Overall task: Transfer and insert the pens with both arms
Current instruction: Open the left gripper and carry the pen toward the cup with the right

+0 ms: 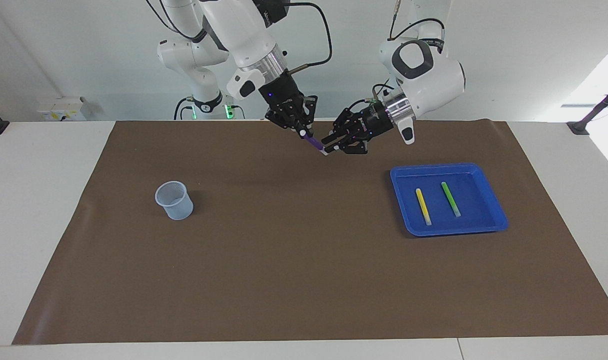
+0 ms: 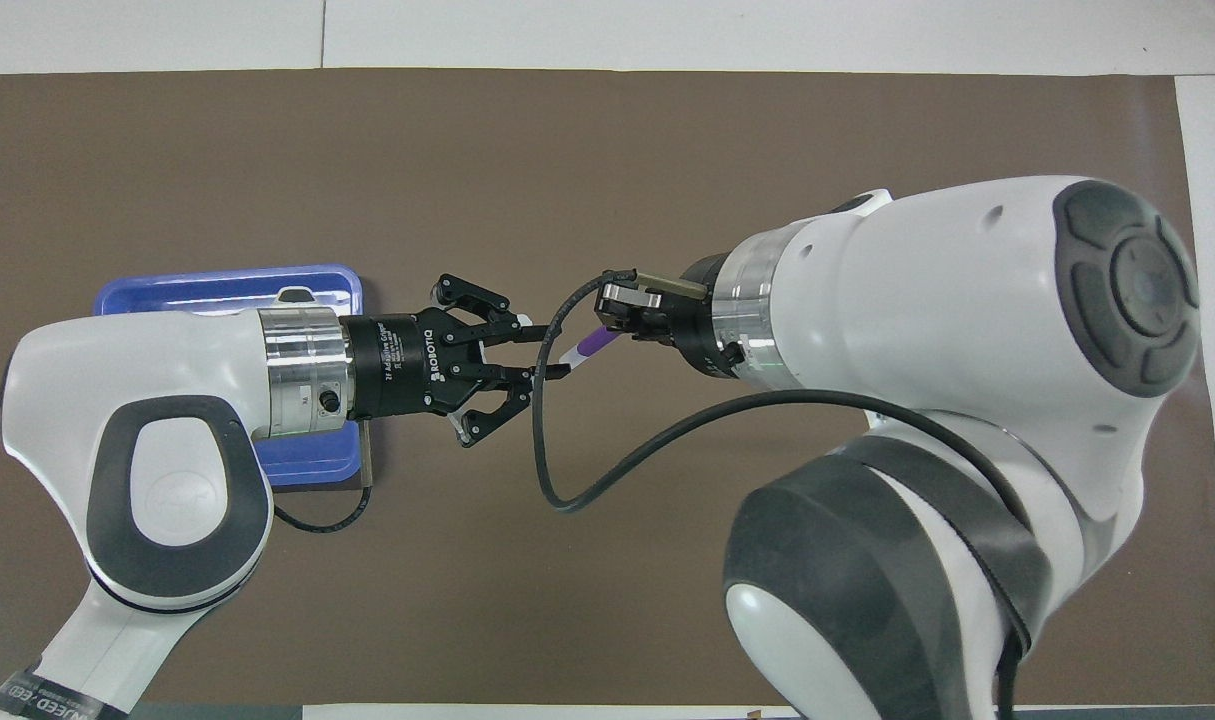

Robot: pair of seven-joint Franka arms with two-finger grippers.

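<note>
Above the brown mat (image 1: 304, 260), over the middle of the surface, the right hand (image 1: 304, 132) is pinching the upper end of the purple pen (image 1: 314, 143). The left hand (image 1: 329, 145) has its fingers slightly spread around the pen's pale lower tip. The yellow pen (image 1: 423, 206) and green pen (image 1: 450, 198) lie side by side, apart, in the blue tray (image 1: 494, 215) toward the left arm's end. A clear cup (image 1: 174, 200) stands toward the right arm's end.

Two white arms (image 2: 927, 300), grey joint caps, silver wrist rings; black linkage grippers, "ROBOTIQ" lettering; black cable looping frame centre.
</note>
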